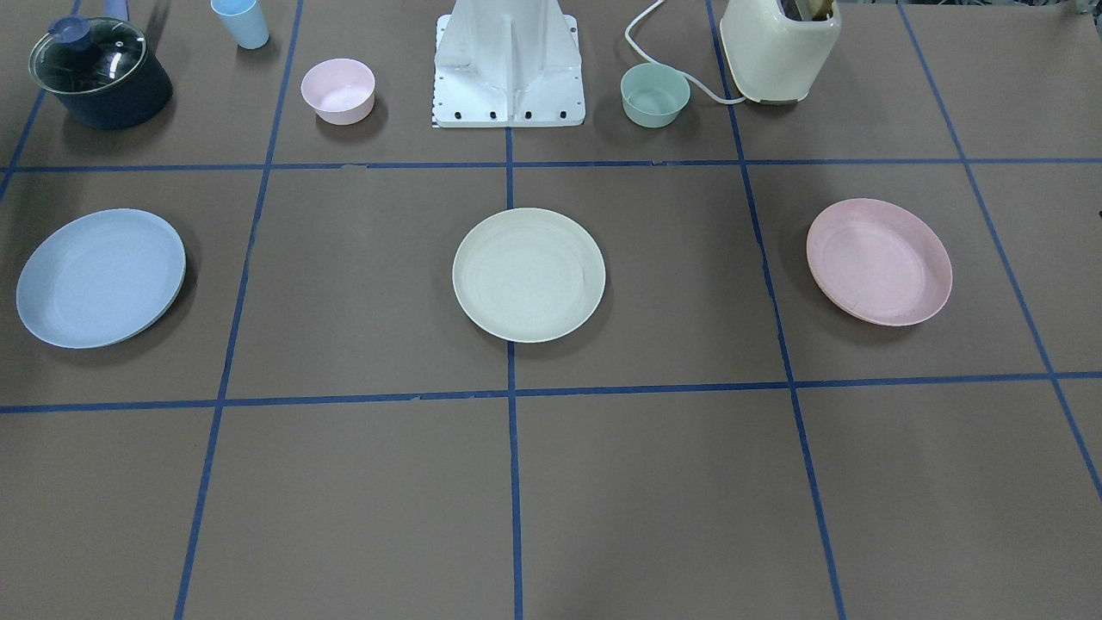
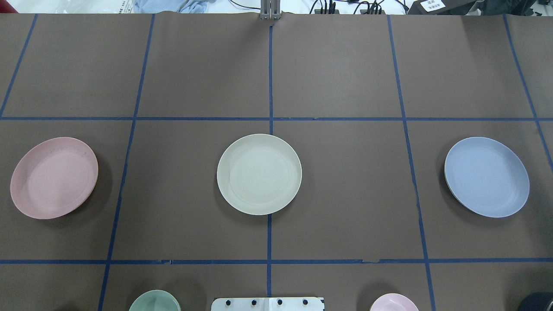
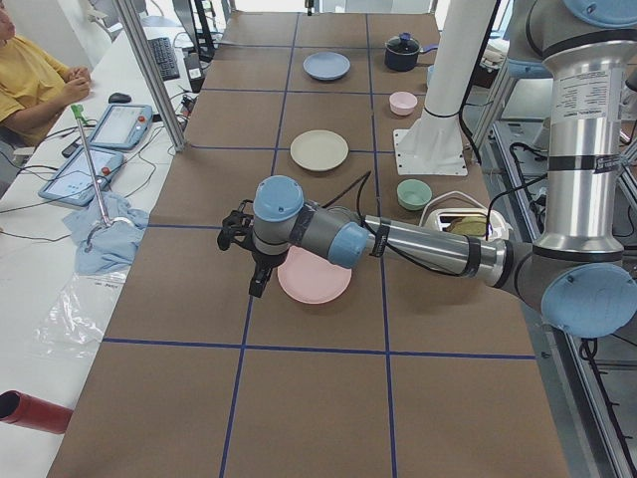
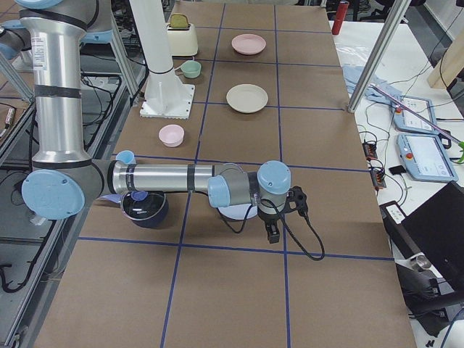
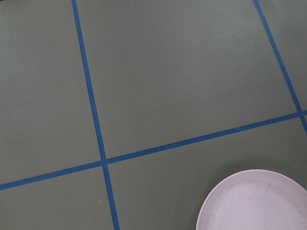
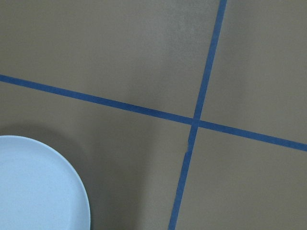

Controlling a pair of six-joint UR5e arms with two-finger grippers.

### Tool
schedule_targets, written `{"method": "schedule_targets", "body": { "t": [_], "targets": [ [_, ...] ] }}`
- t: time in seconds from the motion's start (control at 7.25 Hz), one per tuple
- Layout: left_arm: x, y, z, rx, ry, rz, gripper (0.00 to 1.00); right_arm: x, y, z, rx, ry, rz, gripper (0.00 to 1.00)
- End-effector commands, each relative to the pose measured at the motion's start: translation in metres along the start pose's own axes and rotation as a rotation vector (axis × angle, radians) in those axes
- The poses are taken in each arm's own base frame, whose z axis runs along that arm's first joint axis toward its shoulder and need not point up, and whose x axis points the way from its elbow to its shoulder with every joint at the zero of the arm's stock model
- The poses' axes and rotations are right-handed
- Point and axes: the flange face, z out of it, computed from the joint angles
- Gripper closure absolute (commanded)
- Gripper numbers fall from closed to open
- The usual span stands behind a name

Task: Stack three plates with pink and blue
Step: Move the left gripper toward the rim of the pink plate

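Note:
Three plates lie apart in a row on the brown table. The pale pink plate [image 1: 879,261] [image 2: 54,177] is on my left, the cream plate [image 1: 529,274] [image 2: 259,173] in the middle and the light blue plate [image 1: 101,277] [image 2: 487,176] on my right. My left gripper [image 3: 257,287] hangs above the table just beyond the pink plate's [image 3: 317,279] outer edge; I cannot tell whether it is open or shut. My right gripper [image 4: 272,233] hangs likewise beside the blue plate [image 4: 235,213]; I cannot tell its state. The wrist views show the pink rim [image 5: 254,201] and the blue rim [image 6: 33,187].
Along the robot's side stand a dark pot with a glass lid [image 1: 99,73], a blue cup [image 1: 241,21], a small pink bowl [image 1: 338,89], the white robot base [image 1: 510,69], a small green bowl [image 1: 655,94] and a cream toaster [image 1: 779,47]. A seated person [image 3: 25,75] is beside the table.

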Motion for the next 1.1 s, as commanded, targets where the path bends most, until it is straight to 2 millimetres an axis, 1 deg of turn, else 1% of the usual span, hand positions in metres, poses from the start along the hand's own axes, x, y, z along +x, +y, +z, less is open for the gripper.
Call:
{"method": "schedule_targets", "body": {
  "t": [0.0, 0.14, 0.28, 0.41, 0.55, 0.69, 0.83, 0.97],
  "targets": [
    [0.024, 0.008, 0.050, -0.098, 0.104, 0.042, 0.00, -0.004, -0.002, 0.003, -0.007, -0.014, 0.010, 0.00],
    [0.038, 0.015, 0.085, -0.163, 0.125, 0.070, 0.00, -0.005, -0.004, 0.003, -0.007, -0.013, 0.009, 0.00],
    [0.041, 0.021, 0.111, -0.197, 0.136, 0.069, 0.00, -0.005, -0.002, 0.004, -0.005, -0.014, 0.006, 0.00],
    [0.038, 0.028, 0.133, -0.219, 0.142, 0.009, 0.00, -0.006, 0.000, 0.009, -0.010, -0.013, -0.005, 0.00],
    [0.033, 0.038, 0.165, -0.240, 0.145, 0.000, 0.00, -0.001, 0.008, 0.015, -0.021, -0.016, 0.004, 0.00],
    [0.034, 0.045, 0.190, -0.260, 0.150, -0.011, 0.00, -0.002, 0.008, 0.016, -0.021, -0.030, 0.008, 0.00],
    [0.044, 0.043, 0.202, -0.267, 0.160, -0.018, 0.01, -0.003, 0.010, 0.018, -0.025, -0.049, 0.012, 0.00],
    [0.047, 0.048, 0.212, -0.289, 0.161, -0.012, 0.02, -0.001, 0.011, 0.020, -0.028, -0.067, 0.019, 0.00]
  ]
}}
